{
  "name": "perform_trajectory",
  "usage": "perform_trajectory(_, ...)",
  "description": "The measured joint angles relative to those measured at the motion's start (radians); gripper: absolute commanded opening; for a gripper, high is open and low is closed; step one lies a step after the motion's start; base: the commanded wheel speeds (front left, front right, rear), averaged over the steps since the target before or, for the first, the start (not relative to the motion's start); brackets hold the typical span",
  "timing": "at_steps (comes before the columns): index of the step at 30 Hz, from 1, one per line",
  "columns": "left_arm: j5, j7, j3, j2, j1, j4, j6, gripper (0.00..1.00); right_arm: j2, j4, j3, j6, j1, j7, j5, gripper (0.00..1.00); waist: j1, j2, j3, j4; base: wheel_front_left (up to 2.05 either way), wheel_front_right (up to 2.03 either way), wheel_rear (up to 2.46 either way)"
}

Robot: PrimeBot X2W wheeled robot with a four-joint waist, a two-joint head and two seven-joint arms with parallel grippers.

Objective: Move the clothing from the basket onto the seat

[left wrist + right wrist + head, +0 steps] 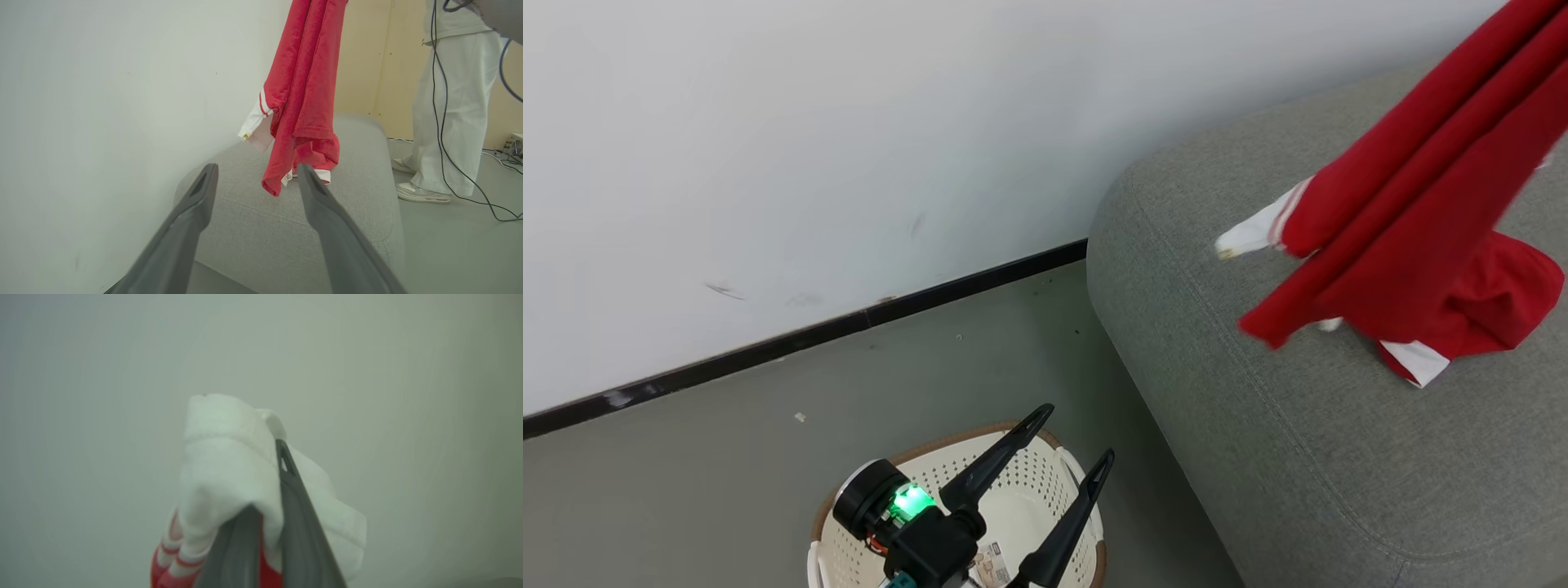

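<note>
**Red garment hangs over the grey seat from the right claw**

The right claw (267,486) is clamped together on the white trim of the bright red, white-striped soft fabric clothing (229,465). From that grip the clothing (1413,220) hangs in long folds over the large grey fabric-upholstered seat (1298,457), well in from the rounded corner nearest the basket. Its lowest bunched folds appear to rest on the seat top, and a white cuff sticks out toward the wall side.

The left claw (1076,431) hovers above the cream-white perforated plastic basket (915,451) with its two dark fingers spread wide apart, gripping nothing. The basket stands on the grey floor (768,457), just beside the seat's front corner.

In the left wrist view a person in white trousers (449,114) stands on the floor past the seat's far edge.
</note>
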Motion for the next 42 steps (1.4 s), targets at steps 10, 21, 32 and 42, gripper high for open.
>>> perform_trajectory(10, 0.032, 0.016, -0.014, 0.012, -0.028, -0.048, 0.004, 1.0, -0.086, 0.201, -0.146, 0.0, -0.189, 0.059, 0.012, 0.0, 0.0, 0.0, 0.069, 0.021, 0.0, 0.0, 0.0)
perform_trajectory(21, 0.061, 0.049, -0.032, 0.03, -0.067, -0.081, 0.004, 1.0, -0.11, 0.397, -0.167, 0.0, -0.18, 0.054, -0.059, 0.0, 0.0, 0.0, 0.152, 0.043, 0.0, 0.0, 0.0)
perform_trajectory(32, 0.07, 0.065, -0.035, 0.035, -0.11, -0.098, -0.004, 1.0, -0.068, 0.558, -0.164, 0.0, -0.089, -0.018, -0.096, 0.0, 0.0, 0.0, 0.232, 0.06, 0.0, 0.0, 0.0)
perform_trajectory(42, 0.076, 0.073, -0.033, 0.041, -0.149, -0.104, -0.006, 1.0, -0.007, 0.692, -0.148, 0.0, -0.013, -0.08, -0.106, 0.0, 0.0, 0.0, 0.289, 0.065, 0.0, 0.0, 0.0)
